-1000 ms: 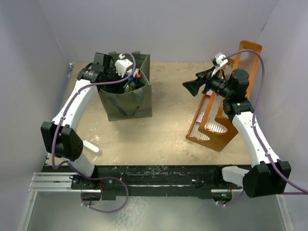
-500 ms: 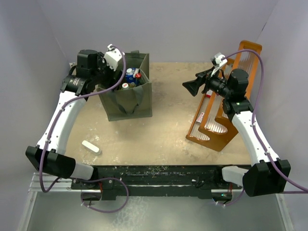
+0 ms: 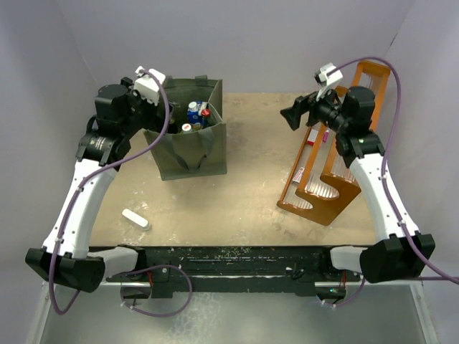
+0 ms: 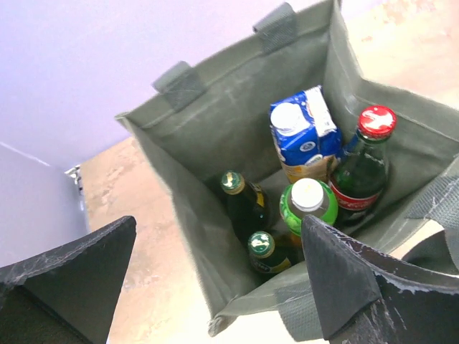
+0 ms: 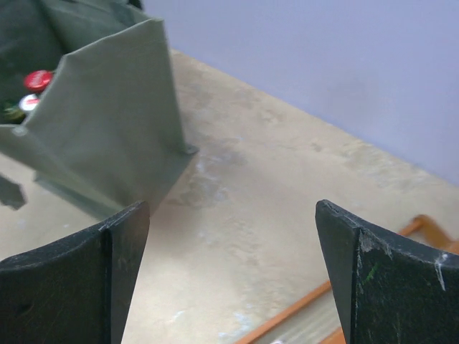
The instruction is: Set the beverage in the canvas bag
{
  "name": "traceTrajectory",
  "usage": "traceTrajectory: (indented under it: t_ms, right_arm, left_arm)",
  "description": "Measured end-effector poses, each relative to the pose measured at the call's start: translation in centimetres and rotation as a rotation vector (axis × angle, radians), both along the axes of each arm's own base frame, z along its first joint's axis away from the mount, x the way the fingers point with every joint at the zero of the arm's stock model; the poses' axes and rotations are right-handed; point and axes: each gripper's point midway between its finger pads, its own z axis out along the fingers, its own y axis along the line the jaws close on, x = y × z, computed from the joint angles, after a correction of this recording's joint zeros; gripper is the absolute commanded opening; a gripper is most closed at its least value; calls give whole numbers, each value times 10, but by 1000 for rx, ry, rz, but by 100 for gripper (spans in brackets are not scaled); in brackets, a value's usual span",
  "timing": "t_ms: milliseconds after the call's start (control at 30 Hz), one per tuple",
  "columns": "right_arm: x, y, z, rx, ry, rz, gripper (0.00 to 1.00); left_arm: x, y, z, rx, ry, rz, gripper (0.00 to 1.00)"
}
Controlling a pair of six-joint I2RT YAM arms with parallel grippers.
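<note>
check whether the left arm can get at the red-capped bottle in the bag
Probably yes: the left gripper is open, raised beside the open bag, and the red-capped bottle stands upright, cap exposed, though the carton and green bottle crowd it.

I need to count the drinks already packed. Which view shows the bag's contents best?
Left wrist: it looks down into the canvas bag, showing a carton and four bottles. Top external shows a small cluster of tops; right wrist only two caps past the rim.

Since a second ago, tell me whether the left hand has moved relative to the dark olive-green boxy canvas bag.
Yes. The left hand drew back leftward, from over the canvas bag opening to outside its left rim.
</note>
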Motion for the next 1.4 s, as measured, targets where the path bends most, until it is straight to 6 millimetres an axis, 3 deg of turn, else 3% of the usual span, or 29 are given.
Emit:
traceTrajectory:
  t_ms: [67,200,367,467,633,767,933,1133,1400]
  right_arm:
    - [11,-10,10,-61,-20,-45,100]
    - [21,-29,7,-165,2,-127,100]
    - [17,-51,-6,-271,79,-211,100]
    - [12,-61,-4,-308,101,-249,100]
    - [-5,-71,9,-323,98,-293,100]
    - [-26,-78,35,-304,34,-336,100]
    - [-51,-86,64,-270,-42,-385,100]
    - [-78,-89,65,-258,-75,-390,100]
    - [-84,-101,65,-246,-78,-463,100]
  left_arm:
    - [-3,7,9,-20,-32,27,99]
    - [-7,17,20,-48,-76,66,99]
    - [-7,29,20,-69,-84,104,99]
    - [-8,38,21,-82,-86,125,99]
    - [-11,51,26,-121,-90,126,99]
    - [-20,53,31,-156,-98,104,99]
    - [-45,52,45,-203,-156,82,99]
    - [-68,43,67,-243,-236,38,99]
    - [-68,37,58,-248,-203,0,99]
